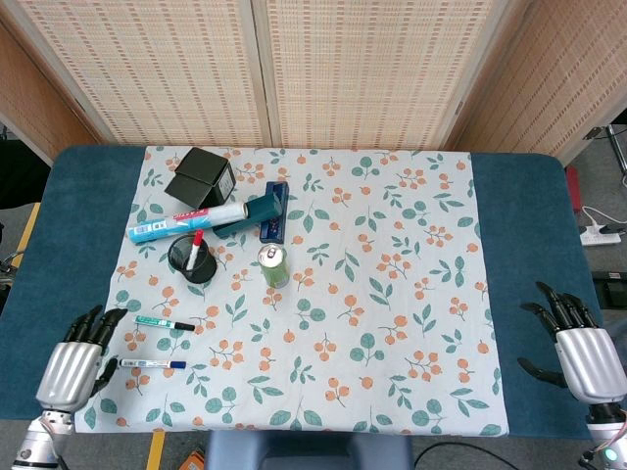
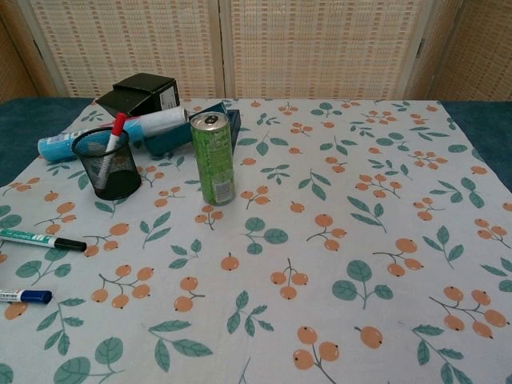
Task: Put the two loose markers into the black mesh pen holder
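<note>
Head view shows the left hand (image 1: 73,367) at the near left corner of the patterned cloth (image 1: 392,294), fingers spread and holding nothing, just beside the blue-capped marker (image 1: 152,363) and near the black-capped marker (image 1: 164,321) beyond it. Both markers lie flat on the cloth (roughly parallel, well apart from each other). Further back stands the black mesh pen holder (image 1: 191,258), upright, with a red-capped marker (image 1: 195,249) leaning inside it. A green can (image 1: 273,265) stands to its right. Off at the table's far right edge, the right hand (image 1: 583,354) rests with fingers apart, empty.
</note>
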Robot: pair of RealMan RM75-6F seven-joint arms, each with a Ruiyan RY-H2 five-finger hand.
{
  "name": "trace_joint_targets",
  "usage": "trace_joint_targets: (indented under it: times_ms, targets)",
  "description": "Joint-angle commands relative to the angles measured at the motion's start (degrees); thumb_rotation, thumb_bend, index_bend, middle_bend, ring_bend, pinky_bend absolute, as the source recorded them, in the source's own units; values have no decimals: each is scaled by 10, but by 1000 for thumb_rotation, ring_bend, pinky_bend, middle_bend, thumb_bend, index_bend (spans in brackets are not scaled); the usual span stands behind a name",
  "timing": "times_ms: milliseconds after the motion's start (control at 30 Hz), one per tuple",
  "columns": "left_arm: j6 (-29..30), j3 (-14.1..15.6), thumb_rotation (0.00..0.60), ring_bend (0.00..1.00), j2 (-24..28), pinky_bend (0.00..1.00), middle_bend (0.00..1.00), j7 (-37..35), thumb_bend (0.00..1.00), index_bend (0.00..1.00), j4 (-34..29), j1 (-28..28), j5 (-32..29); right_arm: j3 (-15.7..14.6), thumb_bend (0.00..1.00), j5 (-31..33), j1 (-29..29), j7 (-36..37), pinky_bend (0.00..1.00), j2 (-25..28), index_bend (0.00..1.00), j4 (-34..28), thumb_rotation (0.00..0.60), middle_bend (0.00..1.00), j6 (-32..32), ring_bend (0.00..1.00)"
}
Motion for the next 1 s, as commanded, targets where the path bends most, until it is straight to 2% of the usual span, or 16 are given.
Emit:
trace_joint_targets:
  times_ms: [33,233,333,400,533,1000]
  targets:
    - [-12,15,600,36,-30,132,144,43,349,117,-39,-4,23,0,57,0,0,3,118,1,256,1,600,35,1,131]
    - [-39,14,600,40,-91,133,171,99,349,145,-51,-10,5,0,57,0,0,11,118,3,256,3,600,35,0,130]
    - [-41,13,600,48,-103,135,189,116,348,160,-48,-9,-1,-1,58,0,0,13,118,3,256,4,600,36,0,131]
    - [-53,13,600,54,-127,136,209,136,348,183,-37,-9,-21,0,57,1,1,15,118,3,256,5,600,36,-2,135]
    - [-66,-6,600,66,-169,140,236,151,348,215,3,-13,-68,0,57,0,1,20,118,4,256,6,600,35,-1,138]
    - [-66,-9,600,87,-209,145,301,136,349,255,64,-15,-93,0,57,3,0,21,118,4,257,7,600,35,0,138]
